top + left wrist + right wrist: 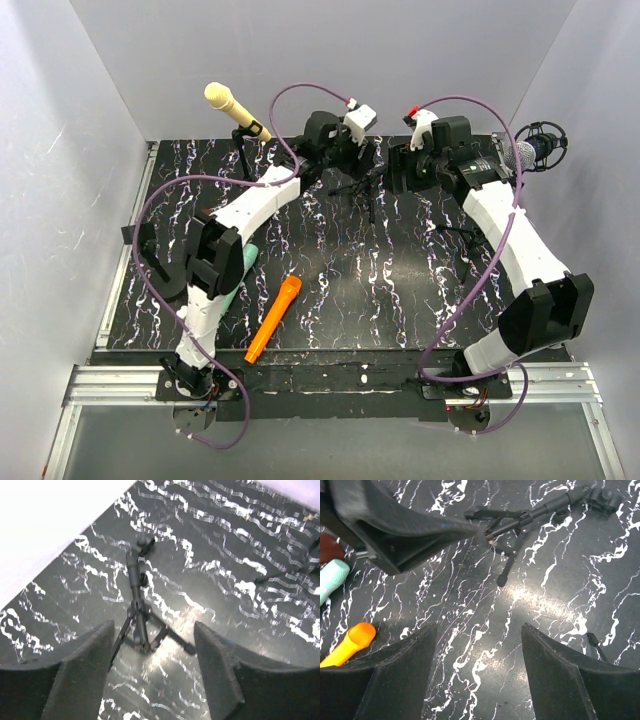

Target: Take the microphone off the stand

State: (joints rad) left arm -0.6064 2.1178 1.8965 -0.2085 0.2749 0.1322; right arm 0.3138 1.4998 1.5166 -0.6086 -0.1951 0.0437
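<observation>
Your black marbled table point(400, 300) carries an orange microphone point(273, 319) lying at seven o'clock, a teal microphone point(243, 265) just beside it toward nine, and a small black tripod point(365, 187) near twelve.

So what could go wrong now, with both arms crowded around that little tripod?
Two things, probably. The left gripper and right gripper are both open and close together over the small black tripod, so they might bump each other or knock it over. The purple cable also loops beside the yellow microphone on its stand and could snag it.
</observation>
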